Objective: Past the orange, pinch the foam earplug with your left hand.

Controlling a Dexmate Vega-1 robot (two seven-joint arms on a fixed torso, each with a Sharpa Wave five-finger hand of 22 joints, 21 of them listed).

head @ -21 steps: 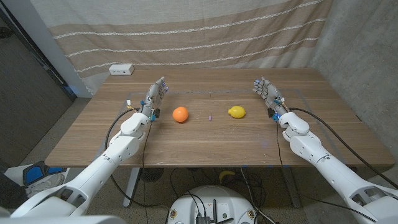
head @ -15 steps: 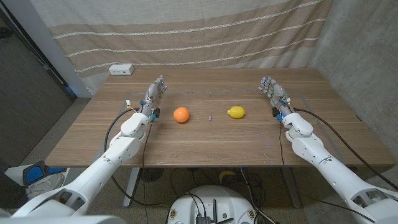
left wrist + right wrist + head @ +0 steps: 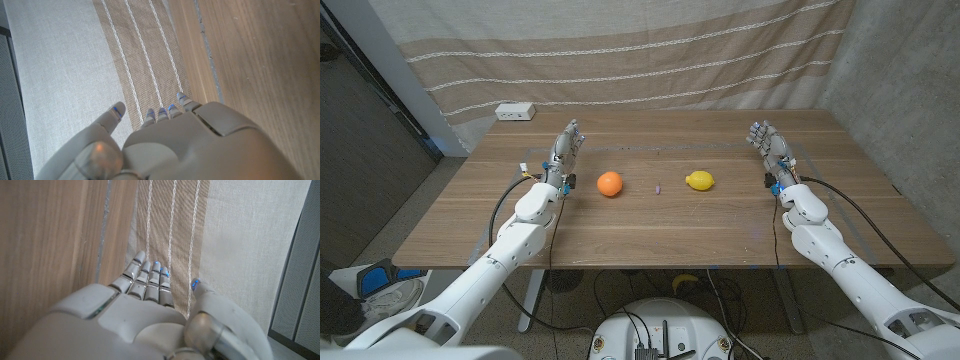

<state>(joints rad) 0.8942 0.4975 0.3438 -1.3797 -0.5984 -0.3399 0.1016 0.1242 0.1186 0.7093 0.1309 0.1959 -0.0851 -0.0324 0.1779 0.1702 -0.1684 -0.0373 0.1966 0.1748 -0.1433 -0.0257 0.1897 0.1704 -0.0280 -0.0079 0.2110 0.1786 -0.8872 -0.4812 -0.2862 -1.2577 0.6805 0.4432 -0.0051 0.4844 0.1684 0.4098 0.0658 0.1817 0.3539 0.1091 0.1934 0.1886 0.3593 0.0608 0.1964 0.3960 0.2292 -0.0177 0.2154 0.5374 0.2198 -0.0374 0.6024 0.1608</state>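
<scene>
The left robot hand point(image 3: 565, 150) is hovering with fingers spread, holding nothing, beside the orange point(image 3: 610, 183). The foam earplug point(image 3: 660, 187) is lying untouched on the tabletop point(image 3: 650, 225) beyond; reaching and pinching are both left.

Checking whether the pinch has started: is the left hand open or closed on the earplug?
Open. The left hand holds nothing, fingers extended, left of the orange; the earplug lies untouched beyond it.

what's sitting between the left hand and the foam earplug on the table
In the head view, the orange lies between the left hand and the small earplug; otherwise the wooden table is bare along that stretch.
</scene>
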